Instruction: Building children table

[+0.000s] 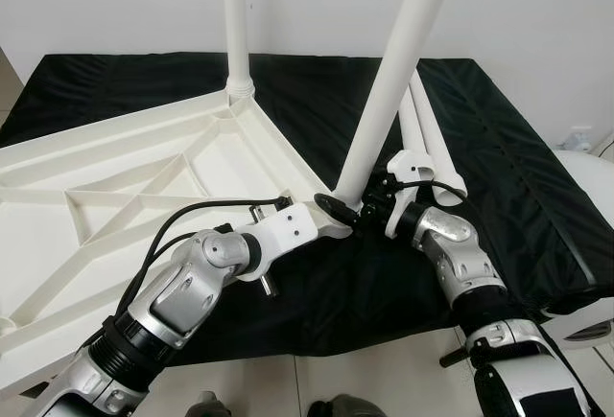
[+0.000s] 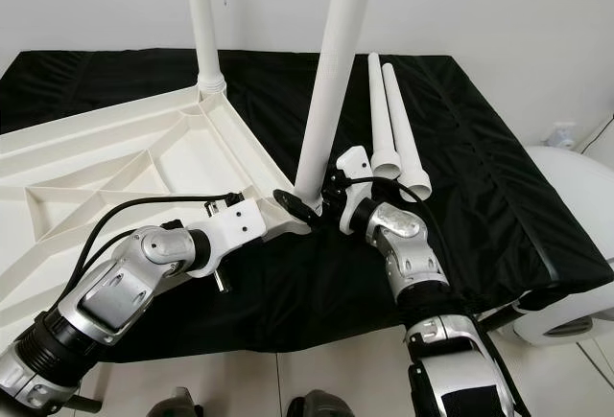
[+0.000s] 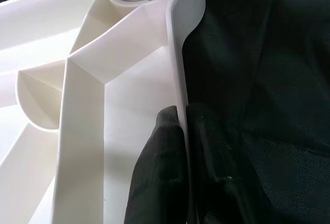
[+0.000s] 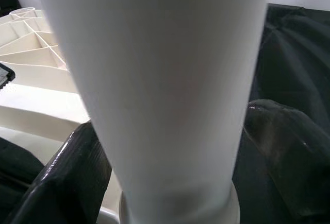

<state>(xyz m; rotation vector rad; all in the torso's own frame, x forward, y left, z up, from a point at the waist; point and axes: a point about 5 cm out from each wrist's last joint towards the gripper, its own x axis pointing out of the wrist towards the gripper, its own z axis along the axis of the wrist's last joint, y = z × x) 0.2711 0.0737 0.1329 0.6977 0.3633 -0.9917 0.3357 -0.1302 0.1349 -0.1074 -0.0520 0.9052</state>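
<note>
My left jaws pinch the tabletop rim, upturned on the counter. My right jaws clamp the table leg standing at its near corner.

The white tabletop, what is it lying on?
The white tabletop lies upside down on a black cloth. What is under the cloth is covered, so it cannot be seen.

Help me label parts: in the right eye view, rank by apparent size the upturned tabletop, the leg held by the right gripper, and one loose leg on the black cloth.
1. Upturned tabletop.
2. Leg held by the right gripper; nearer, possibly inflated.
3. Loose leg.
</note>
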